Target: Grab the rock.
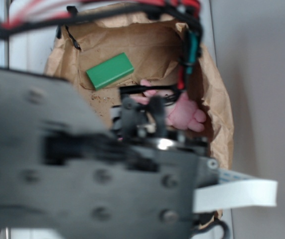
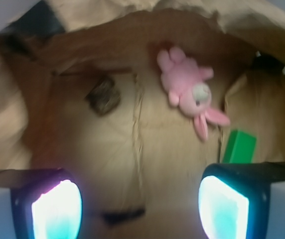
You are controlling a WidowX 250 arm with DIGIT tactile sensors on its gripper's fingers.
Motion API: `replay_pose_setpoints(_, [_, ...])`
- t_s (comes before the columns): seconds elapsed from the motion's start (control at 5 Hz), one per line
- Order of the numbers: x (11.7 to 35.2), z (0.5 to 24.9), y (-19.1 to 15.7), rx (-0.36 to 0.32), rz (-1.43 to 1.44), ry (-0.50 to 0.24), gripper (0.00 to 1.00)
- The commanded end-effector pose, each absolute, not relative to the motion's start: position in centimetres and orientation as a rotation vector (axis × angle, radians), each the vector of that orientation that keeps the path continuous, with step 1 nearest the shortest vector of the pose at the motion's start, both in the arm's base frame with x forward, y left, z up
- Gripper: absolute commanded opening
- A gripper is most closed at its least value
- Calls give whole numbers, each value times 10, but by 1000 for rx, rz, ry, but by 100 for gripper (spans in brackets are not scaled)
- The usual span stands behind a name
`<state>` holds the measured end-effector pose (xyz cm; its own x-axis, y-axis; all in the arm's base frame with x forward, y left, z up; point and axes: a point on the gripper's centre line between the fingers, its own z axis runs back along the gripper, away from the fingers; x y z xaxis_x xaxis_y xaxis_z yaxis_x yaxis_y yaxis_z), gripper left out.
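The rock [image 2: 103,96], a small dark rough lump, lies on the brown paper floor of the bag in the wrist view, up and left of centre. My gripper [image 2: 140,206] hangs above the bag floor with its two glowing pads [image 2: 58,209] wide apart and nothing between them; the rock is well ahead of the left pad. In the exterior view the arm hides the rock, and only the gripper's dark body [image 1: 147,117] shows over the bag.
A pink bunny [image 2: 188,89] lies right of the rock, also seen as the pink bunny [image 1: 185,113] beside the arm. A green block [image 2: 239,146], the same green block [image 1: 110,70], sits by the bag wall. Brown paper bag walls [image 1: 217,99] ring everything.
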<state>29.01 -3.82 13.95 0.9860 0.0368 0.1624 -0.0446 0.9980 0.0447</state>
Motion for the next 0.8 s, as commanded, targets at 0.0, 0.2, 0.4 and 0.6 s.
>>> replay_pose_setpoints(0.0, [316, 141, -3, -13, 48, -130, 100])
replay_pose_setpoints(0.2, [312, 145, 19, -49, 50, -76, 100])
replay_pose_setpoints(0.4, [304, 157, 24, -67, 36, -109, 100])
replay_pose_setpoints(0.6, [300, 144, 21, -33, 16, -112, 100])
